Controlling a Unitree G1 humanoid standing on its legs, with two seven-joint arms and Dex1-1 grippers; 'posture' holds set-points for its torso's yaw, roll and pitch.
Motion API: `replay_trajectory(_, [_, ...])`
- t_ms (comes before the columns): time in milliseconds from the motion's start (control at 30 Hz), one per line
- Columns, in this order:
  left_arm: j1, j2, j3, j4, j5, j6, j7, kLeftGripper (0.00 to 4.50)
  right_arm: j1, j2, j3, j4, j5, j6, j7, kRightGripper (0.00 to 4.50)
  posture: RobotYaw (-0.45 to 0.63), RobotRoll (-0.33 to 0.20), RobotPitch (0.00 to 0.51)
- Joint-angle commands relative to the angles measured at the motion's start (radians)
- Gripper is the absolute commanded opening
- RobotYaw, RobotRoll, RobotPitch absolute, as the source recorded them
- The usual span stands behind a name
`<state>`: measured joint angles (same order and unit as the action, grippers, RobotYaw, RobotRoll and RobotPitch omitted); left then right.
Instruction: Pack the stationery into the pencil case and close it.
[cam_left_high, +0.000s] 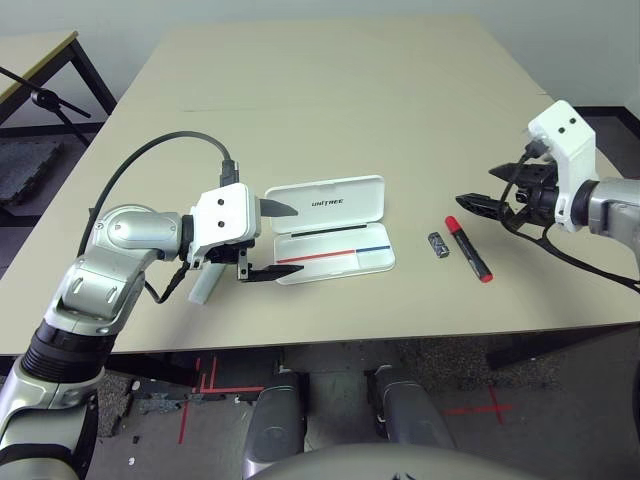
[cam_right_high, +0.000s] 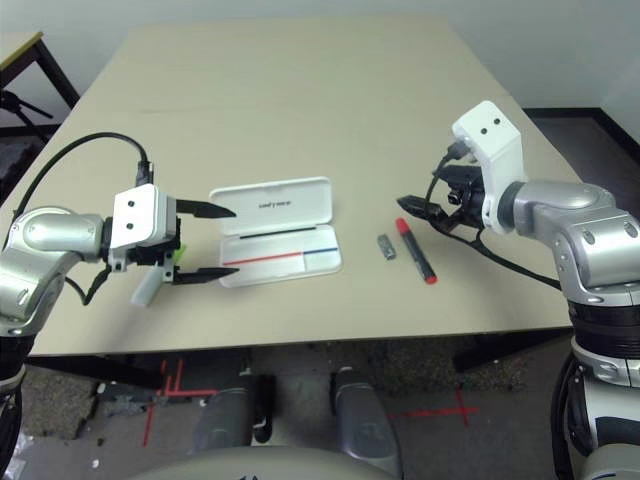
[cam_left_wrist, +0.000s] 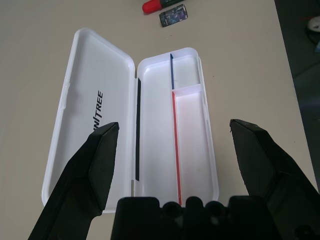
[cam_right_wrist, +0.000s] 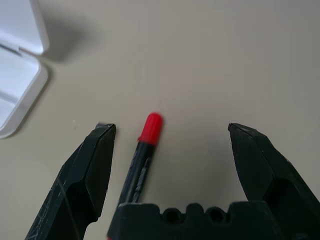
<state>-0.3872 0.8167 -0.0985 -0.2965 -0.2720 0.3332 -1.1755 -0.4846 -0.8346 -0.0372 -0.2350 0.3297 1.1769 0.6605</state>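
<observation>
My left gripper (cam_left_high: 268, 240) hangs spread and empty beside the open pencil case (cam_left_high: 330, 229), highlighter (cam_right_high: 152, 279) under it. Packing hasn't begun, I judge. Farther off, my right gripper (cam_right_wrist: 170, 132), also wide, aims at the red marker (cam_left_high: 468, 249); grasping it comes next.

The one word I can read is "UNITREE", in small black capitals on the inside of the raised lid of the flat white hard-plastic pencil case (cam_left_wrist: 100, 115) lying open in front of me. The small dark grey block (cam_left_wrist: 173, 14) bears printing too fine to make out.
</observation>
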Motion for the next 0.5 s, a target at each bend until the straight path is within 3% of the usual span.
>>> replay_trajectory(33, [-0.02,-0.006,-0.026,0.024,0.012,-0.02,-0.005,4.47,0.0,0.026,0.016,0.006,-0.005,0.069,-0.049,4.5,-0.04,0.0,0.108])
replay_trajectory(500, [-0.032,-0.002,-0.045,0.041,0.034,-0.045,0.001,4.47,0.035,0.117,0.093,0.139,-0.024,0.035,-0.117,4.5,-0.01,0.0,0.101])
